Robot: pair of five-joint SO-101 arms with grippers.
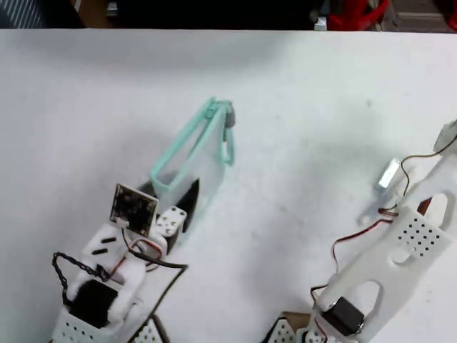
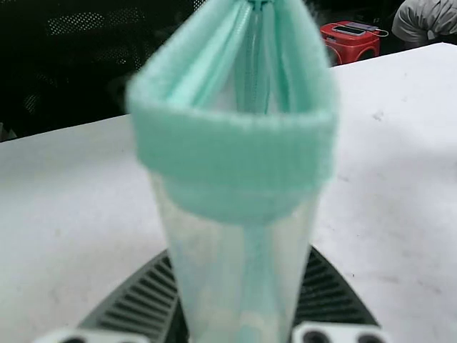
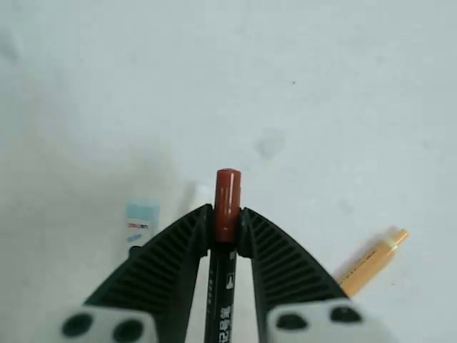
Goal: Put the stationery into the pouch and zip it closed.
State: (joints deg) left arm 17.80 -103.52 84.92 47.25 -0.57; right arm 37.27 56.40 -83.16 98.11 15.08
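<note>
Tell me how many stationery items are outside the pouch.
3: a red-capped marker clamped in the right gripper, a small eraser on the table beside it, and an orange pen on the table too. More may be hidden inside the pouch.

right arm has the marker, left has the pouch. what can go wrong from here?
1. The pouch mouth is a narrow slot; the marker could catch the teal rim instead of going in.
2. The left gripper clamps the pouch at one end only, so a push from the marker may tip or twist it.
3. The eraser and orange pen lie near the right gripper; it could knock them.
</note>
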